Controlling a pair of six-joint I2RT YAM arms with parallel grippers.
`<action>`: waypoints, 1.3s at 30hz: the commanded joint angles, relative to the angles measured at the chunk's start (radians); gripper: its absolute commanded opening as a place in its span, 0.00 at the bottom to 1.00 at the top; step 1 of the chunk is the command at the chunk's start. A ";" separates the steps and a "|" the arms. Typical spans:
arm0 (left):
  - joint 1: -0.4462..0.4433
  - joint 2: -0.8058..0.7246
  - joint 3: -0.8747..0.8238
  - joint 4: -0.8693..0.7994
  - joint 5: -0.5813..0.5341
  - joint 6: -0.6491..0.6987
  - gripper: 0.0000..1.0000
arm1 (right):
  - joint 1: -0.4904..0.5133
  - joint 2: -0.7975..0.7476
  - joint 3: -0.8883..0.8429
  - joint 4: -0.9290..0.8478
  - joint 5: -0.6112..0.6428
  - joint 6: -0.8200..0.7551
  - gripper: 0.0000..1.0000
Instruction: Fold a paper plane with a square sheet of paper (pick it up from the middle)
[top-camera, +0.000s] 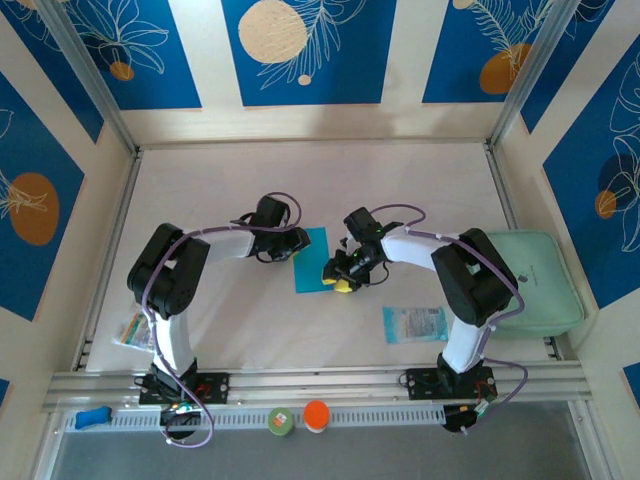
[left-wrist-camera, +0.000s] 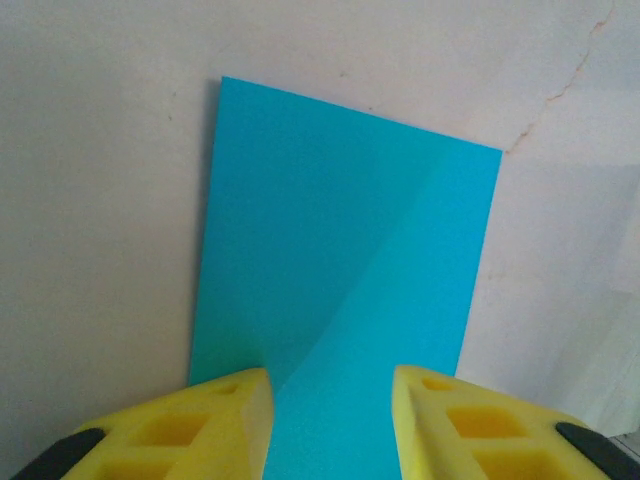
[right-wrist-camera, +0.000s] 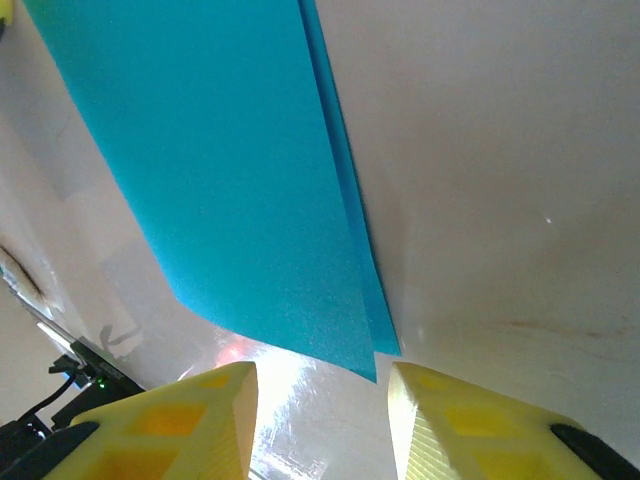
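Two layers show along the right edge of the thin cyan-turquoise square sheet of paper (top-camera: 312, 258), so the first half-fold looks done. It lies as a narrow rectangle at the centre of the pale table (top-camera: 400, 190), between your arms. Left gripper (left-wrist-camera: 330, 385): yellow foam fingers parted, straddling the sheet's left edge, pinching nothing. Right gripper (right-wrist-camera: 320, 372): fingers likewise parted, just beside the sheet's right-hand corner, holding nothing. For the corner fold, press the left fingers down as an anchor before the right ones move, since paper this thin will likely skate on the glossy top. Slide one right finger under the upper layer only. Line up the edges first, then crease outward from the middle. Keep clear of the pale printed see-through packet (top-camera: 414, 323), near right.
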 joint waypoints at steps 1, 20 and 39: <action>-0.003 0.034 -0.020 -0.038 -0.014 -0.007 0.39 | 0.013 0.028 0.032 -0.037 -0.005 -0.022 0.39; -0.002 0.034 -0.024 -0.039 -0.008 0.002 0.39 | -0.010 -0.015 0.010 0.029 -0.008 0.021 0.21; 0.003 -0.087 -0.025 0.029 0.048 0.231 0.47 | -0.028 -0.083 -0.029 -0.064 0.004 0.004 0.00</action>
